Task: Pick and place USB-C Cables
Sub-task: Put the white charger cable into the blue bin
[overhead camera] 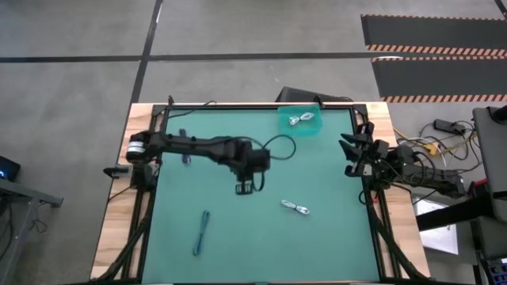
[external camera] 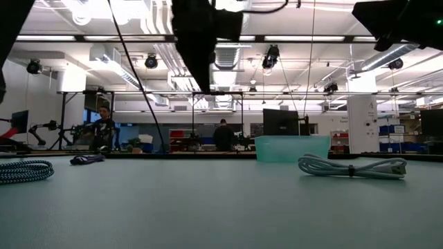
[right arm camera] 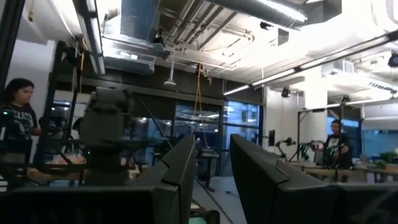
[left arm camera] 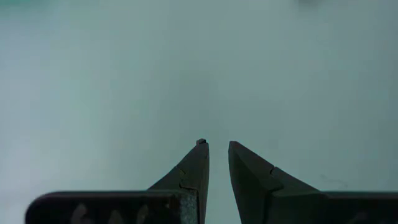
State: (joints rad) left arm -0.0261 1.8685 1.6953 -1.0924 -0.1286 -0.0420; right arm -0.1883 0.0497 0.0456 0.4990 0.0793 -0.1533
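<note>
My left gripper (overhead camera: 245, 189) (left arm camera: 216, 144) hangs over the middle of the green mat (overhead camera: 333, 237), pointing steeply down, its fingers a narrow gap apart with nothing between them. A coiled white cable (overhead camera: 295, 207) (external camera: 351, 167) lies on the mat to its right and nearer. A blue-grey cable bundle (overhead camera: 203, 232) (external camera: 24, 170) lies near the front left. A dark purplish bundle (overhead camera: 184, 158) (external camera: 86, 159) lies at the far left beside the left arm. Another white cable (overhead camera: 299, 119) rests inside a teal container (overhead camera: 310, 127). My right gripper (overhead camera: 352, 154) (right arm camera: 211, 140) waits at the right edge, tilted upward, its fingers slightly apart and empty.
The teal container (external camera: 291, 148) stands at the mat's far edge, right of centre. A black frame borders the mat on a wooden tabletop (overhead camera: 119, 229). People (right arm camera: 18, 118) stand in the room beyond the table. Bare mat lies below and around my left gripper.
</note>
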